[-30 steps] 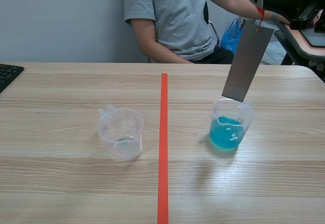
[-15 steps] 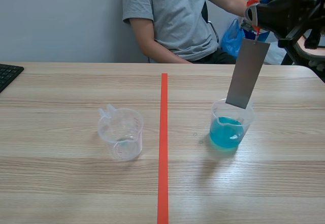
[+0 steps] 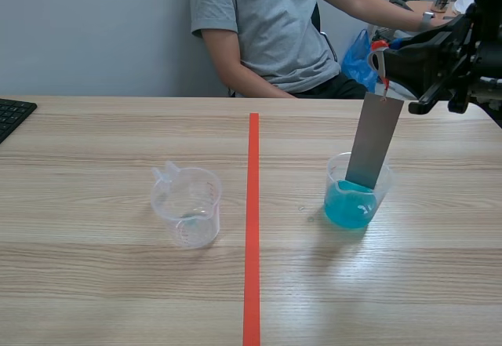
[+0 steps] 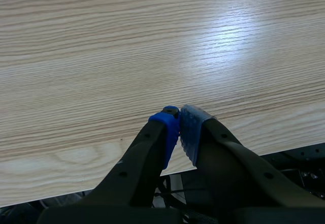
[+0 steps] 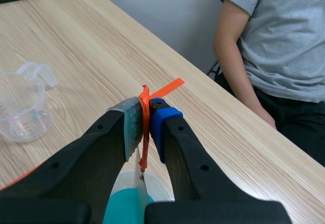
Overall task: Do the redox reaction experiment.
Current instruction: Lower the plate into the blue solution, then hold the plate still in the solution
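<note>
A clear beaker of blue liquid (image 3: 357,193) stands right of the tape line. A grey metal strip (image 3: 374,142) hangs almost upright with its lower end inside that beaker, dipped in the liquid. It hangs from an orange-red tie (image 5: 144,132), and my right gripper (image 3: 382,63) is shut on this tie above the beaker (image 5: 127,203). An empty clear beaker (image 3: 187,206) stands left of the line; the right wrist view shows it (image 5: 23,104) off to the side. My left gripper (image 4: 179,127) is shut on nothing over bare table near an edge, out of the scene view.
An orange-red tape line (image 3: 252,220) runs down the table's middle. A black keyboard (image 3: 12,114) lies at the far left edge. A person in a grey shirt (image 3: 267,24) sits across the table, with a blue bag (image 3: 358,56) beside them.
My right gripper has come down and slightly left with the strip. The strip's lower end went from above the rim down into the blue liquid.
</note>
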### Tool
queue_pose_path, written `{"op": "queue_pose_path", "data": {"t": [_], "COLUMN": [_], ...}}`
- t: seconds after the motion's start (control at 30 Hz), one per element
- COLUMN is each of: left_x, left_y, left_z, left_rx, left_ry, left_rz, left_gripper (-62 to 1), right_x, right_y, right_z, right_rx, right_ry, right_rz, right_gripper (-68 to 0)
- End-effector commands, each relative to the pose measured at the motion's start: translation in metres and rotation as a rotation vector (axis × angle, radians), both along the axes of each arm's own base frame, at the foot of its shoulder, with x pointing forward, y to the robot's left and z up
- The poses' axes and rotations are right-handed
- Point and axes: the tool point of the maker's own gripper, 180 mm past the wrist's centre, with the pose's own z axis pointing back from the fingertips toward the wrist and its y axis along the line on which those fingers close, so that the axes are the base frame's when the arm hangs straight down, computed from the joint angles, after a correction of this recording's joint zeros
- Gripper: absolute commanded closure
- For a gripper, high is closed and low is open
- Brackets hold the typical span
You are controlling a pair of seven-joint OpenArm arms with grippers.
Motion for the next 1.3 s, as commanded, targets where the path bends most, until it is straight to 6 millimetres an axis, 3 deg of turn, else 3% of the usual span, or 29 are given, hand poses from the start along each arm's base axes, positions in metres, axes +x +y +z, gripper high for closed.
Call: {"op": "queue_pose_path", "data": {"t": [0.0, 0.57, 1.27], "left_x": [0.002, 0.002, 0.002], "left_y": [-0.002, -0.002, -0.002], "left_z": [0.003, 0.003, 0.003], "left_rx": [-0.009, -0.009, -0.009], "left_ry": [-0.015, -0.015, -0.015], "left_rz": [-0.006, -0.005, -0.005], "left_gripper": [-4.6, -4.6, -4.6], "right_x": [0.004, 0.004, 0.004], "right_y": [-0.003, -0.004, -0.005], "right_z": [0.010, -0.048, -0.050], "right_rx": [0.011, -0.058, -0.070], "right_ry": [-0.038, -0.019, -0.020], "right_rz": [-0.005, -0.008, -0.007], "right_gripper": [-1.1, -1.1, -1.1]}}
